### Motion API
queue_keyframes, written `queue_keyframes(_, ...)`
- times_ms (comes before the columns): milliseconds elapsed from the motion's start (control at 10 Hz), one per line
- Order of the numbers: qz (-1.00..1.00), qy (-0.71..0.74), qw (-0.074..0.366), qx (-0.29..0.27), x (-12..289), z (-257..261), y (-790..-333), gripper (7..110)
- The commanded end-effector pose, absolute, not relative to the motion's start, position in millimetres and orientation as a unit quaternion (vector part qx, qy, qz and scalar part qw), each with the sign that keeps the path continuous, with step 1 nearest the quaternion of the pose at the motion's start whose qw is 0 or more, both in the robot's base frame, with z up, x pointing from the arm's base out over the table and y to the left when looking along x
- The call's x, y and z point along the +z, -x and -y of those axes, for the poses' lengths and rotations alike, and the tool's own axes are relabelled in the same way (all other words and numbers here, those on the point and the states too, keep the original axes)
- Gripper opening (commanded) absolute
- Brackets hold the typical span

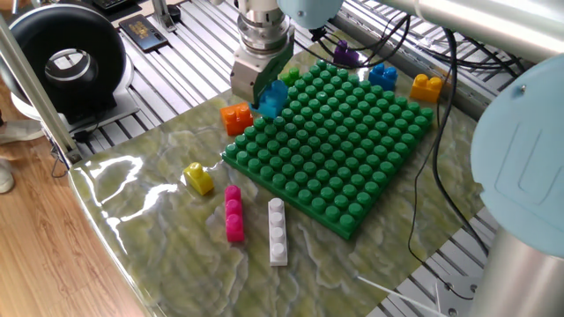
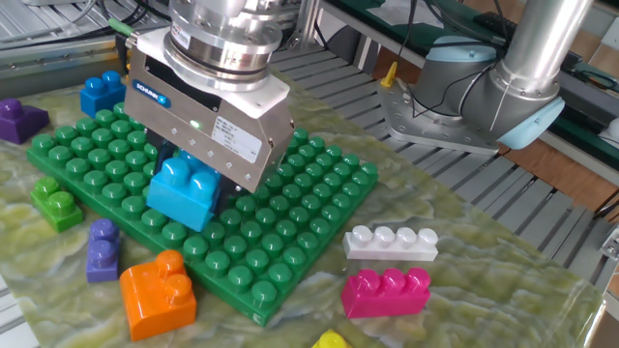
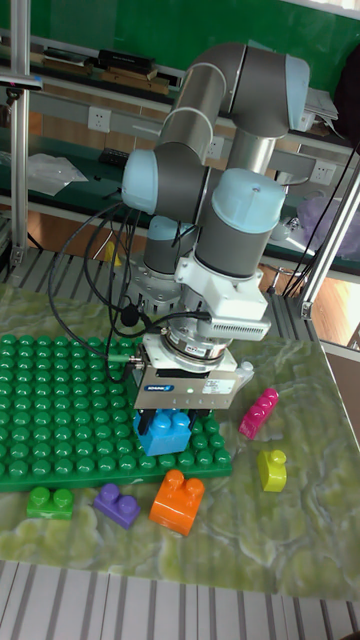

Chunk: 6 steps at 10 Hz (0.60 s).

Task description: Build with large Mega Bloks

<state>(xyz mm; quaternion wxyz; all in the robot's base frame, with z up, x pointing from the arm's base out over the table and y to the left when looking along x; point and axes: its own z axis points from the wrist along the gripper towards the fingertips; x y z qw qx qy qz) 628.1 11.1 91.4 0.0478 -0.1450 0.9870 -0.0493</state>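
Note:
My gripper (image 2: 190,182) (image 1: 264,95) (image 3: 170,424) is shut on a light blue Mega Blok (image 2: 183,191) (image 1: 271,99) (image 3: 165,433), holding it low over the left edge of the green baseplate (image 2: 290,232) (image 1: 352,150) (image 3: 60,400). Whether the block touches the studs I cannot tell. Beside that edge lie an orange block (image 2: 158,294) (image 1: 235,117) (image 3: 177,499), a purple block (image 2: 103,249) (image 3: 117,505) and a green block (image 2: 55,202) (image 3: 50,501).
Pink (image 2: 386,292) (image 1: 233,214) (image 3: 258,411), white (image 2: 391,242) (image 1: 278,231) and yellow (image 1: 199,178) (image 3: 272,467) blocks lie on the mat off the plate. A blue block (image 2: 101,93) (image 1: 382,74), a purple block (image 2: 17,120) (image 1: 345,55) and an orange one (image 1: 426,86) sit at the far side.

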Motion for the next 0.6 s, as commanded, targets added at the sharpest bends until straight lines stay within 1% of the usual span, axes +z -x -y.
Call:
queue_keyframes(0, -0.991, 0.127, 0.046, -0.018, 91, -24, -625, 7)
queue_keyframes(100, -0.991, 0.124, 0.046, -0.017, 84, -22, -613, 7)
queue_keyframes(300, -0.992, 0.121, 0.028, -0.036, 73, -6, -598, 7)
queue_keyframes(500, -0.992, 0.121, 0.031, -0.023, 66, -4, -592, 7)
